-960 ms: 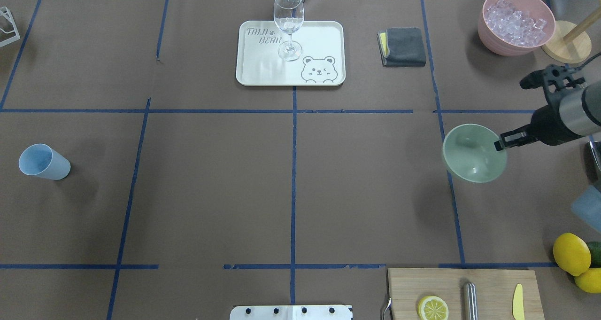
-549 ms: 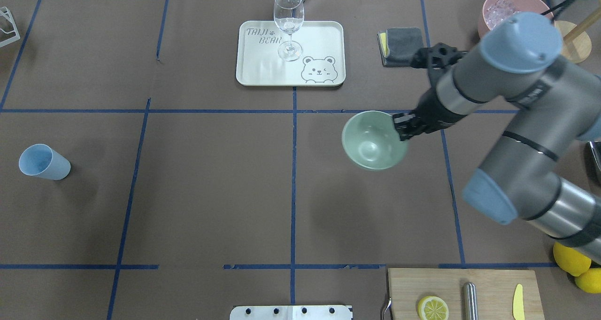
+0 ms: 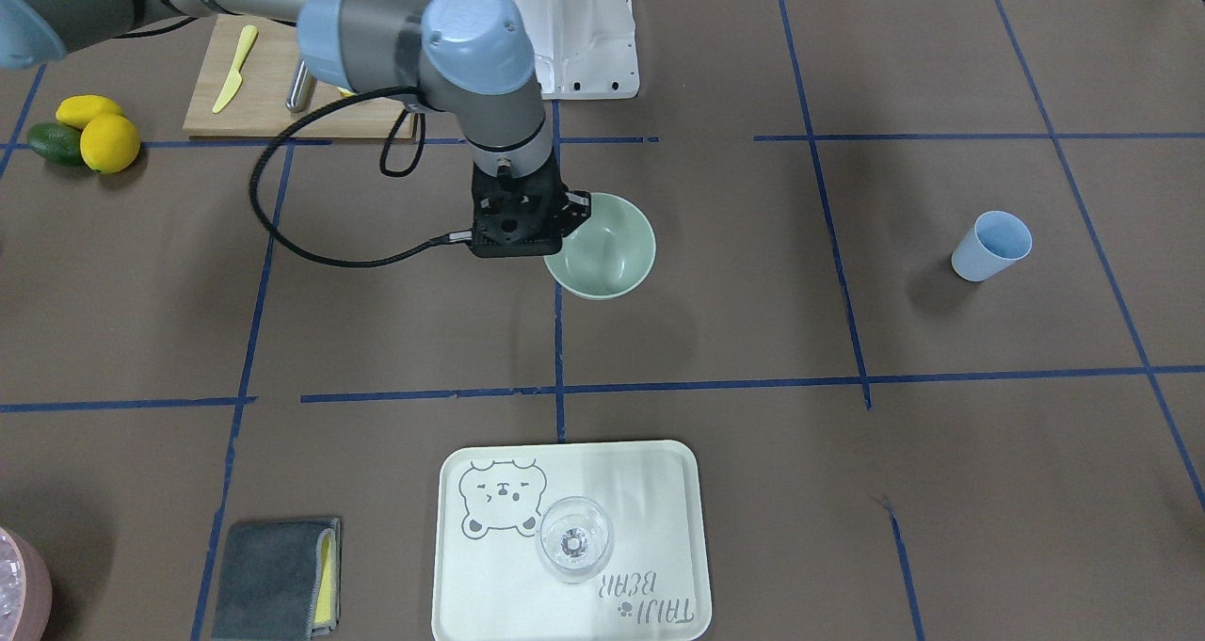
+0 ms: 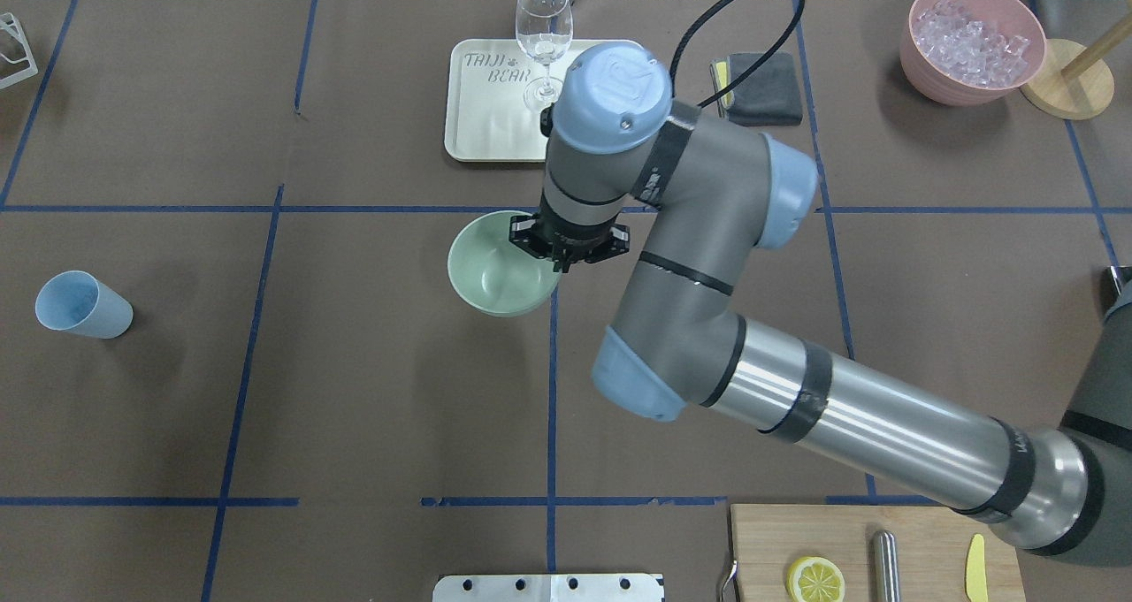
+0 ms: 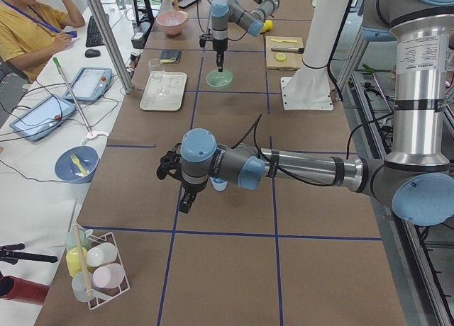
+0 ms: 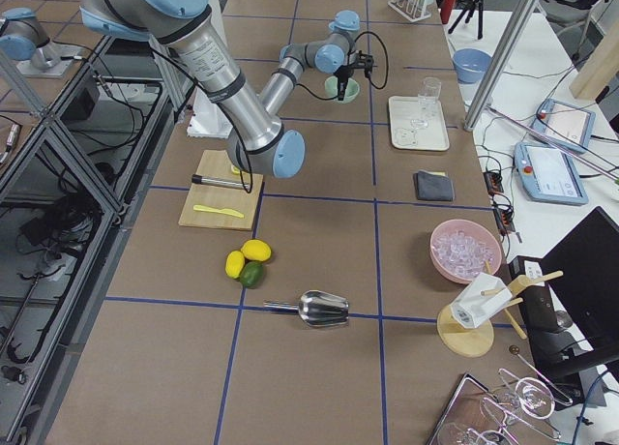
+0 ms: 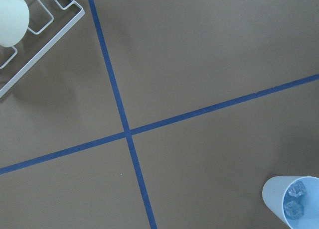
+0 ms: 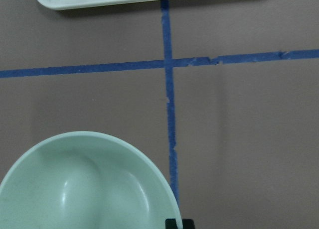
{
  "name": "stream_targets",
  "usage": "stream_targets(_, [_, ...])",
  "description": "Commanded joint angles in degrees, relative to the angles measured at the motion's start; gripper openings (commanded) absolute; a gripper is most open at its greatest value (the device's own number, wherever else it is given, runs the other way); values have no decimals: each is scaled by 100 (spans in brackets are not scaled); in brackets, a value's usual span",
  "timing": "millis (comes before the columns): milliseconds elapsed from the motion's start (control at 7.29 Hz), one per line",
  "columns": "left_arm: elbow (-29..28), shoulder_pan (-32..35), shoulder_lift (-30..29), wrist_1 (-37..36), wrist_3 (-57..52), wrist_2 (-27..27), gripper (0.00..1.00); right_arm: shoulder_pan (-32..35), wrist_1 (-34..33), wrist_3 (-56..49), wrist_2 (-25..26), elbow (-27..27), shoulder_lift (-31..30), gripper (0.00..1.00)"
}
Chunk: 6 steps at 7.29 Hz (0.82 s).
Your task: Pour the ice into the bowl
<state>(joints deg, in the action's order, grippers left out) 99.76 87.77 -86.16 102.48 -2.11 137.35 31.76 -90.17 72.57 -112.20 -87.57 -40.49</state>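
The pale sage-green bowl [image 4: 495, 268] is at the table's middle, over the centre tape line, and looks empty; it also shows in the front view [image 3: 607, 246] and the right wrist view [image 8: 84, 189]. My right gripper [image 4: 564, 255] points straight down and is shut on the bowl's right rim. The bowl is held up off the table. Ice [image 7: 294, 199] lies in the blue cup [image 4: 84, 306] at the far left. More ice [image 4: 971, 41] fills the pink bowl [image 4: 920, 76]. My left gripper [image 5: 181, 195] shows only in the left side view, near the cup; it is empty, but I cannot tell whether it is open or shut.
A white tray [image 4: 495, 133] with a wine glass [image 4: 543, 36] stands behind the bowl. A grey cloth [image 4: 761, 85] lies to its right. A cutting board [image 4: 849, 531] with a lemon slice is at front right. A metal scoop [image 6: 319, 310] lies near lemons [image 3: 94, 133].
My right arm has carried the green bowl leftward, from the table's right side to the centre line. The blue cup has not moved.
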Motion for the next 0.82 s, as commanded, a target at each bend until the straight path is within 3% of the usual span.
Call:
stream_targets(0, [-9, -6, 3, 0, 0, 2, 100, -415, 848, 397, 522, 852, 251, 0])
stream_targets(412, [-9, -6, 3, -9, 0, 2, 100, -487, 913, 415, 559, 943, 287, 0])
stream_targets(549, [-9, -14, 3, -9, 0, -6, 100, -495, 931, 415, 585, 917, 252, 99])
stream_targets(686, [-9, -6, 3, -9, 0, -6, 100, -495, 966, 407, 741, 795, 252, 100])
